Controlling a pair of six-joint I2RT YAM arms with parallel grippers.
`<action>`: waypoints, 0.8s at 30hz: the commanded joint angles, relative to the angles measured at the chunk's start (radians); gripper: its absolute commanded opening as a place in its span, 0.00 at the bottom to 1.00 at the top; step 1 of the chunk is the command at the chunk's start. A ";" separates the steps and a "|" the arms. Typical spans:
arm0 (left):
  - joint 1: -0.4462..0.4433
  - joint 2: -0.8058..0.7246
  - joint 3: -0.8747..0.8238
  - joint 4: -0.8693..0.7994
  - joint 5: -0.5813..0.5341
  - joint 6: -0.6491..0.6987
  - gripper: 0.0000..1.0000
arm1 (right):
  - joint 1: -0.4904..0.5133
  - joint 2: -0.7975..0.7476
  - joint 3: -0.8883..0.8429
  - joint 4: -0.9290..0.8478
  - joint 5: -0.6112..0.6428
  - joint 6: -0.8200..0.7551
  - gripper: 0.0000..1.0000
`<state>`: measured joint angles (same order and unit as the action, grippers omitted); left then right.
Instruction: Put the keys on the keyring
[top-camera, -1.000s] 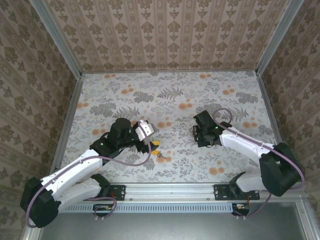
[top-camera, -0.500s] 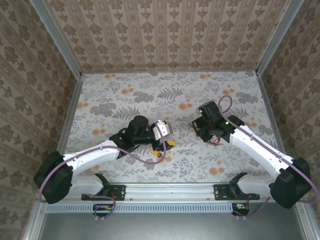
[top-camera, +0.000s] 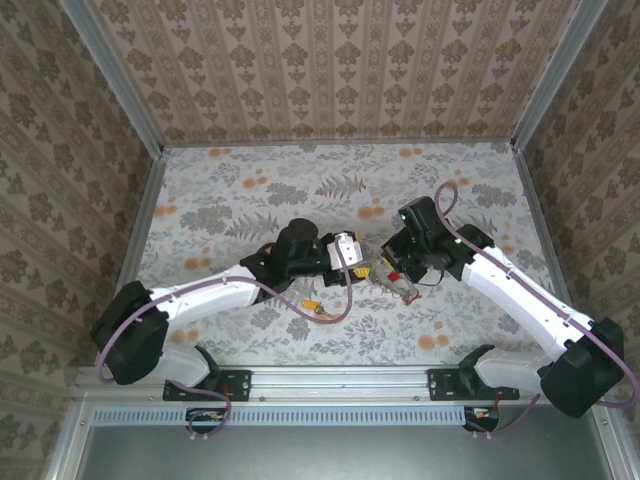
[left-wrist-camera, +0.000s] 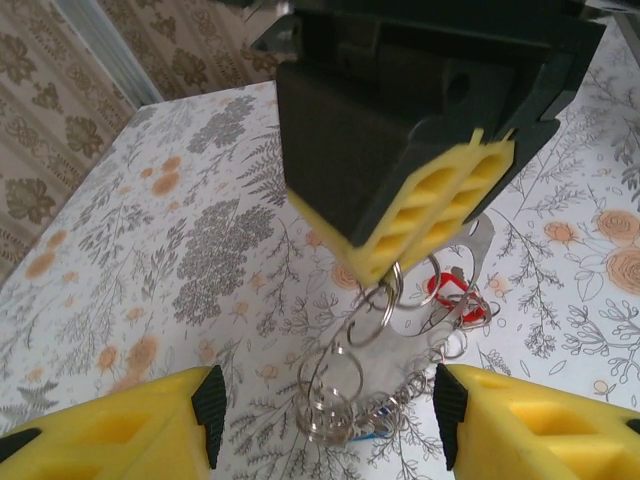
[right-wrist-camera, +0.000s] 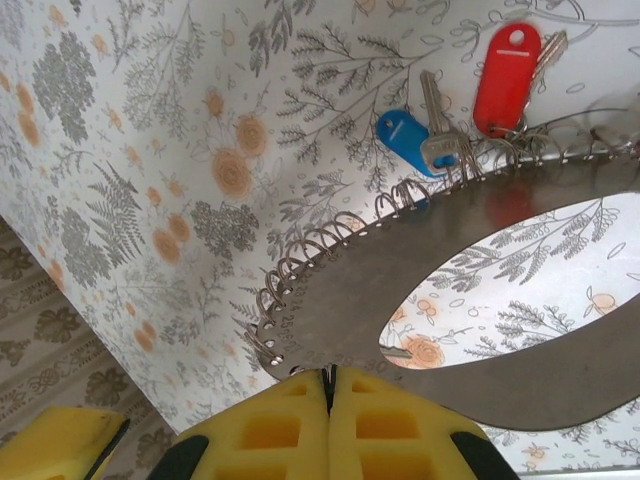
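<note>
The keyring (right-wrist-camera: 350, 300) is a flat grey oval plate with several small wire rings along its edge. My right gripper (right-wrist-camera: 328, 380) is shut on its rim and holds it above the table (top-camera: 250, 200). A blue-headed key (right-wrist-camera: 405, 140) and a red-headed key (right-wrist-camera: 505, 75) hang from its far edge. In the left wrist view the rings (left-wrist-camera: 345, 385) dangle between my open left gripper (left-wrist-camera: 325, 400) fingers, below the right gripper's pads (left-wrist-camera: 430, 210). From above, the left gripper (top-camera: 362, 262) faces the right gripper (top-camera: 392, 262). A yellow-headed key (top-camera: 312, 304) lies on the table.
The table has a floral cover and is boxed in by patterned walls with metal posts. A purple cable loops beside the left arm over the yellow key's spot. Both arms meet near the table's middle.
The left arm has swung right, away from the yellow key, up to the right gripper. Its jaws have narrowed. The right gripper has risen with the keyring.
</note>
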<state>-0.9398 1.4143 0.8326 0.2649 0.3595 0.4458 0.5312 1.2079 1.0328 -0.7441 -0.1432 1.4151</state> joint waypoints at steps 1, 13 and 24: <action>-0.034 0.038 0.055 -0.044 -0.022 0.105 0.60 | 0.004 -0.015 -0.026 0.000 -0.047 -0.003 0.00; -0.036 0.129 0.104 -0.046 -0.062 0.149 0.34 | 0.003 -0.039 -0.082 0.051 -0.080 0.044 0.00; 0.021 0.097 0.046 -0.014 0.015 0.139 0.61 | 0.003 -0.041 -0.089 0.063 -0.099 0.058 0.00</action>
<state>-0.9298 1.5379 0.8951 0.2470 0.3286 0.5713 0.5304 1.1908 0.9535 -0.6914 -0.2054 1.4559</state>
